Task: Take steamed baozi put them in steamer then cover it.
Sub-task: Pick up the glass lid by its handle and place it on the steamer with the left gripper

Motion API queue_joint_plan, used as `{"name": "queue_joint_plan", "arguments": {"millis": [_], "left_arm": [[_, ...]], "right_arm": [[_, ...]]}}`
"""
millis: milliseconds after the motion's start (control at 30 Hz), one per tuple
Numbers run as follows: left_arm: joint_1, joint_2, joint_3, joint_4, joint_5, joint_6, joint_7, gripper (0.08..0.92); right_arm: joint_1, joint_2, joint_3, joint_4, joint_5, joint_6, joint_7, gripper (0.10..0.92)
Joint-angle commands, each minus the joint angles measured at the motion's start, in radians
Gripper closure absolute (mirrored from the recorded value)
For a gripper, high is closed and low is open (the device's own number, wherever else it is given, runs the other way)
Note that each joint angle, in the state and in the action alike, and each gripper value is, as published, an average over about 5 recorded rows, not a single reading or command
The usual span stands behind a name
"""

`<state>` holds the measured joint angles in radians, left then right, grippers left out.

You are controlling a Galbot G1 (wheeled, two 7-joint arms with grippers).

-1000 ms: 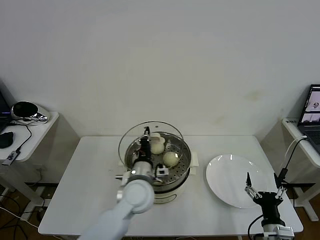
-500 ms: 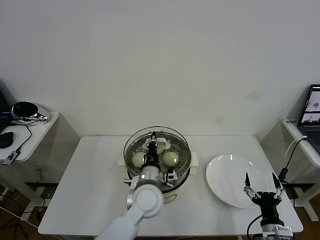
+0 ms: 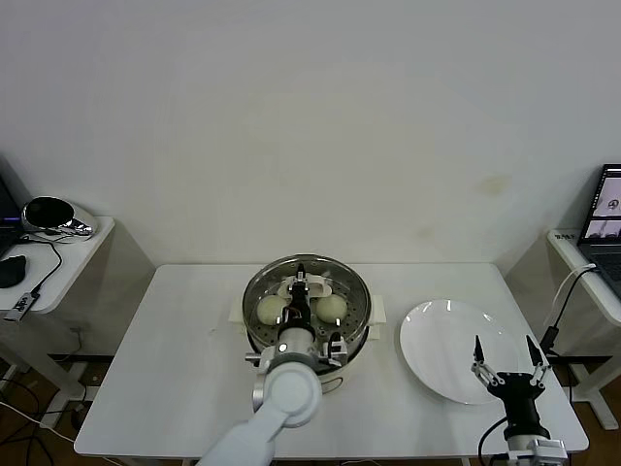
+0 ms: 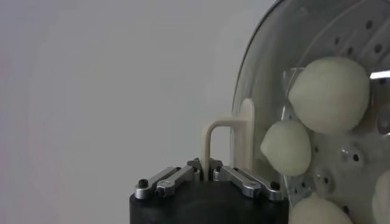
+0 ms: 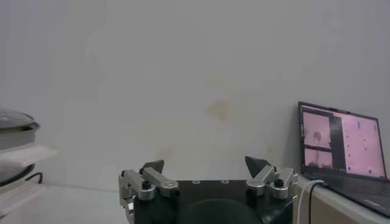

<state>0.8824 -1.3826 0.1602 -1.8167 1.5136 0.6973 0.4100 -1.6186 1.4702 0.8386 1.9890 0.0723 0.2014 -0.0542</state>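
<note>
Cover [image 3: 307, 291] now lower, atop steamer [image 3: 351, 335]

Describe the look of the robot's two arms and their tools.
The left arm is smooth white with a round grey-white joint, ending in a black wrist with silver linkages at the left tool. The right tool has a black body, silver linkage bars with dark screws, and pointed black fingers.

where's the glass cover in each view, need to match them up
Head view: the cover sits over the steamer at table centre, the left tool shut on its handle.
Left wrist view: the cover is seen close up, its cream handle in the tool, baozi behind the glass.
Right wrist view: only its rim edge shows at the picture's border.
Shared landmark: the steamer under the cover.
</note>
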Motion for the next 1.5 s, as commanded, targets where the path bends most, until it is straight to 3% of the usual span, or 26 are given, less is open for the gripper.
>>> {"name": "queue_joint_plan", "arguments": {"millis": [33, 633, 867, 1100, 1267, 1400, 1500], "left_arm": [[0.012, -0.012, 0.001, 0.009, 0.014, -0.003, 0.003, 0.85], [0.025, -0.037, -0.014, 0.009, -0.004, 0.004, -0.025, 0.838], [0.061, -0.019, -0.016, -0.05, -0.019, 0.005, -0.037, 0.655], [0.207, 0.082, -0.047, -0.261, -0.111, -0.011, -0.084, 0.456], [0.385, 0.161, -0.166, -0.469, -0.332, -0.073, -0.194, 0.309], [0.582, 0.184, -0.322, -0.576, -0.727, -0.206, -0.427, 0.21], [0.705, 0.149, -0.504, -0.604, -1.157, -0.373, -0.594, 0.182]], "right_arm": [[-0.001, -0.002, 0.0, 0.0, 0.003, 0.001, -0.001, 0.203], [-0.001, -0.01, -0.003, -0.004, 0.011, 0.005, -0.004, 0.203], [-0.002, -0.011, -0.006, -0.002, 0.011, 0.005, -0.005, 0.203], [-0.007, -0.015, -0.005, -0.001, 0.013, 0.006, -0.005, 0.203], [-0.009, -0.028, -0.005, -0.003, 0.023, 0.006, -0.006, 0.203], [-0.018, -0.054, -0.007, -0.001, 0.044, 0.008, -0.007, 0.203], [-0.027, -0.082, -0.009, -0.002, 0.067, 0.012, -0.011, 0.203]]}}
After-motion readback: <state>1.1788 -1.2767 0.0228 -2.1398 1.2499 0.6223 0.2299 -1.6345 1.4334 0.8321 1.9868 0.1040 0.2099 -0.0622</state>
